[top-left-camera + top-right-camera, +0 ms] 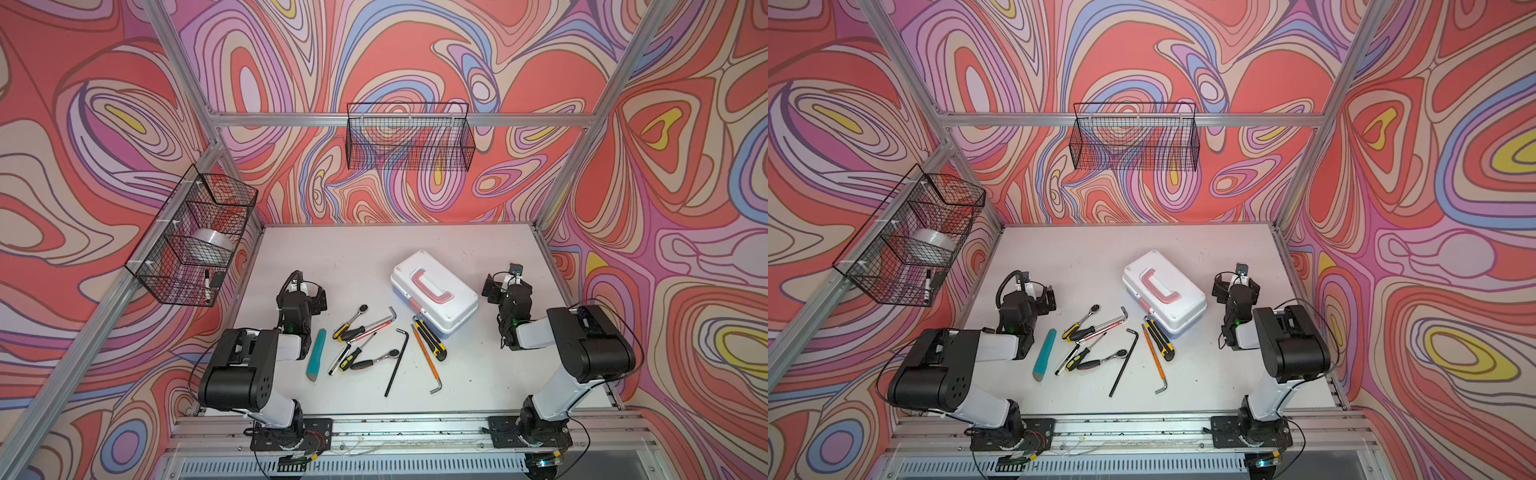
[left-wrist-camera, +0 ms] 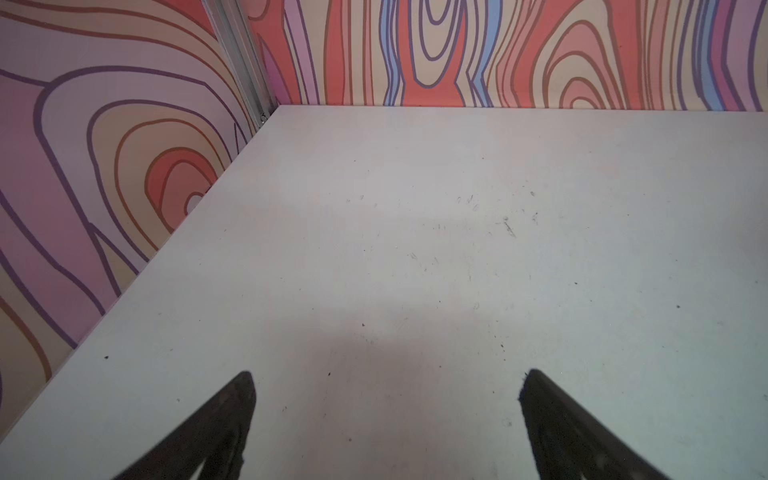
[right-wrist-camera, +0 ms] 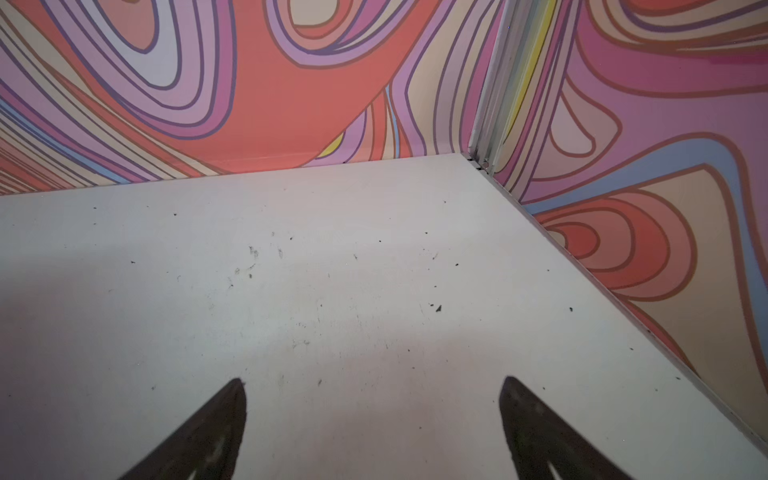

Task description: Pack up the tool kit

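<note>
White-lidded plastic toolbox (image 1: 434, 293) with pink handle, pink latch and periwinkle-blue base: lid down, sitting angled on the white tabletop (image 1: 332, 249), right of centre in both top views. The latch side faces the loose tools.

Tools lie on the table, near-left of the box:
- black-and-yellow utility knife (image 1: 430, 337), just beside the box's near corner
- thin orange-shafted hex key (image 1: 424, 357), alongside that knife
- long black hex key (image 1: 397, 361), next over
- crossed pile: chrome ratchet with dark grip (image 1: 376, 360), second chrome ratchet (image 1: 356, 316), black-and-yellow-handled screwdriver (image 1: 358, 332), overlapping each other
- teal utility knife (image 1: 316, 354), leftmost, close to the left arm's forearm

Left gripper (image 2: 388, 374): jaws spread wide, nothing between them, over bare table left of the pile. Right gripper (image 3: 372, 379): same, fully released, over bare table right of the box, not touching it.

Black wire basket on the left wall (image 1: 195, 237) holds a clear tape roll (image 1: 212, 249) and a black marker (image 1: 207, 284). Black wire basket on the back wall (image 1: 409, 137) hangs above the table.
</note>
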Robot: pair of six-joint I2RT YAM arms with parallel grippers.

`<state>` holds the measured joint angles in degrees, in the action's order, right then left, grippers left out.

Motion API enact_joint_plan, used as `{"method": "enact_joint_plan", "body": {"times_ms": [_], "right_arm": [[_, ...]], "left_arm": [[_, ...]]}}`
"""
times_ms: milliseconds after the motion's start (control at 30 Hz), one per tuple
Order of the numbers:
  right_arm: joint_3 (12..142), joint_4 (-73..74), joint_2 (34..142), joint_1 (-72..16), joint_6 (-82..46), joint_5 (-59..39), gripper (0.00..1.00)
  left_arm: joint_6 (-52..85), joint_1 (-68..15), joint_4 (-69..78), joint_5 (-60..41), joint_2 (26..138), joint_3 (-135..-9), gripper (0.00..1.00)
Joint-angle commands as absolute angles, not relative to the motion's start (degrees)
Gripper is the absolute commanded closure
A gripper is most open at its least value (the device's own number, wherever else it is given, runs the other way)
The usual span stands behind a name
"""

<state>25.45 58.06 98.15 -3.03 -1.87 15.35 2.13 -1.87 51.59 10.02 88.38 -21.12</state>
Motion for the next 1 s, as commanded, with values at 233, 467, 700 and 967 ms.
{"method": "enact_joint_plan", "body": {"times_ms": [233,467,700,967], "right_arm": [[26.02,57.09,98.43,-2.72,-2.38,14.76,0.02],[26.06,57.09,98.44,-2.72,-2.51,14.69,0.02],[25.94,57.13,98.44,-2.66,-2.54,14.64,0.02],[25.88,57.22,98.35,-2.70,-2.49,14.67,0.03]], "left_arm": [[2.16,-1.70,52.29,9.48,88.33,-20.83,0.00],[2.08,-1.75,52.01,9.38,88.50,-21.09,0.00],[1.97,-1.73,52.07,9.25,88.38,-20.97,0.00],[1.87,-1.71,52.20,9.23,88.24,-20.87,0.00]]}}
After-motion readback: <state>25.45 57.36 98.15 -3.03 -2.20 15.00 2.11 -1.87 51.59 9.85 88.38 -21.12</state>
